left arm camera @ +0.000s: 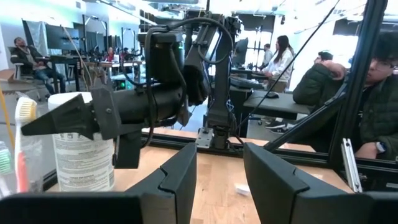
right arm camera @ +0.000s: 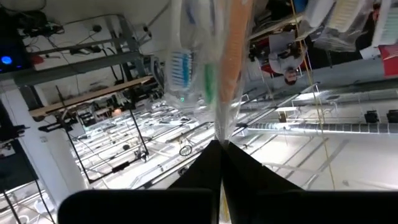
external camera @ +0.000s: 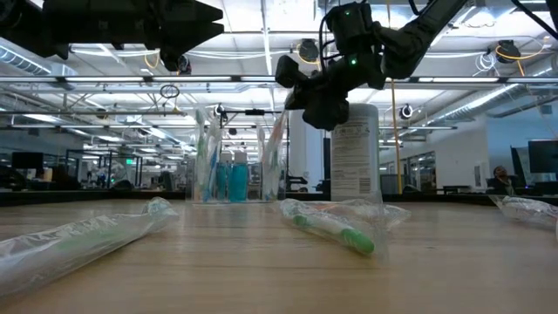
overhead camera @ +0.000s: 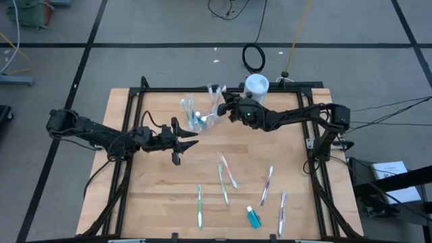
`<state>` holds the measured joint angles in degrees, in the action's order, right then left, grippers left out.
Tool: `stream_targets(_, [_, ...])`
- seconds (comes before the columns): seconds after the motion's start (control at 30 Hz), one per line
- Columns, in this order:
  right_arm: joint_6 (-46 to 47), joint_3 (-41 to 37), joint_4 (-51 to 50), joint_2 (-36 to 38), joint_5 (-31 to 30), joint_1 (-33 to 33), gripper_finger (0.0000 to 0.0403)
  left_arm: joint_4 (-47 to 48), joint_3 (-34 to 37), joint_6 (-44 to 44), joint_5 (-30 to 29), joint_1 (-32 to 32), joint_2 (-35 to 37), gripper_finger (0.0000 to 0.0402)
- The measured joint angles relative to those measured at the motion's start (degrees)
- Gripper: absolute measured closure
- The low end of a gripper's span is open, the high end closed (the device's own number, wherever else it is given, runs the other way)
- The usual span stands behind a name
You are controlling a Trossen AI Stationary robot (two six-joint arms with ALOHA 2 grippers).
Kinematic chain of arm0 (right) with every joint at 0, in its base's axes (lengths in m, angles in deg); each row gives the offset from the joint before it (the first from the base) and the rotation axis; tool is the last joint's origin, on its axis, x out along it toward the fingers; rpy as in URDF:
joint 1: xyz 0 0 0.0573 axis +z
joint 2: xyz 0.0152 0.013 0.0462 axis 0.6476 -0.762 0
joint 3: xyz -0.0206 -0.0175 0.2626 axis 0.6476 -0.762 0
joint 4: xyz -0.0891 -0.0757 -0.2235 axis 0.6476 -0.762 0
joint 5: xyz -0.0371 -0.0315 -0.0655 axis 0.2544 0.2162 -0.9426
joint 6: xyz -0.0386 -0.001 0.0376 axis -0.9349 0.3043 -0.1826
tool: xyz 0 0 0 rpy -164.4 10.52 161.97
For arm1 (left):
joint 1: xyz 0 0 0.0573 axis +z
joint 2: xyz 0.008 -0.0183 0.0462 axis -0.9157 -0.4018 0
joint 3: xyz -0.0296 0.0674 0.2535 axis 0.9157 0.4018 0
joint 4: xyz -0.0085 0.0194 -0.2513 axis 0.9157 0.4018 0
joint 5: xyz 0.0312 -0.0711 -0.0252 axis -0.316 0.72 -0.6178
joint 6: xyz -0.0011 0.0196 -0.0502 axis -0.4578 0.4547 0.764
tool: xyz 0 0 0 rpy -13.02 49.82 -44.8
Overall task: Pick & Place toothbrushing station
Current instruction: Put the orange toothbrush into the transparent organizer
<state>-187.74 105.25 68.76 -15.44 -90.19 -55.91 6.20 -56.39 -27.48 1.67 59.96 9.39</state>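
Right tool [overhead camera: 226,108]: clenched on a wrapped toothbrush [right arm camera: 230,68]; right wrist view shows the fingers pressed together on the clear wrapper, an orange handle and blue bristles inside it. Tool sits at the far middle of the bench [overhead camera: 155,202], just beside the clear cup.
Left tool [overhead camera: 191,138]: released, fingers [left arm camera: 177,180] apart with nothing between them; raised over the left-middle of the bench, pointing toward the cup.
Clear cup [overhead camera: 201,119]: upright near the far edge, holding several toothbrushes and blue tubes [external camera: 231,179]; low view shows the wrappers sticking up above the rim.
White canister [overhead camera: 256,86]: upright by the far edge, right of the cup, close behind the right tool.
Loose toothbrushes: five wrapped ones lie flat on the near half, among them a green one [overhead camera: 200,206], a pink and white one [overhead camera: 228,170], and one at the right [overhead camera: 282,212].
Loose blue tube [overhead camera: 254,217]: flat near the front edge, between the brushes.
People: seated beyond the bench, left wrist view [left arm camera: 379,99].
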Motion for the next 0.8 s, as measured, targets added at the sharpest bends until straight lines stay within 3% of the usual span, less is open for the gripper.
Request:
stream_targets(0.17, [-0.01, 0.0, -0.24, -0.05, 1.95, -0.93, 0.0403, 0.0, 0.0, 0.14, 0.02, 0.01, 0.0, 0.0266])
stream_targets(0.47, [1.18, 0.0, -9.66, -0.05, 6.19, -0.88, 0.0403, 0.0, 0.0, 0.19, 0.0, 0.0, 0.0, 0.0266])
stream_targets(0.8, [19.29, 0.02, -9.69, -0.03, 17.03, -0.83, 0.0381, 0.0, 0.0, 1.06, 0.0, 0.02, 0.0, 0.0266])
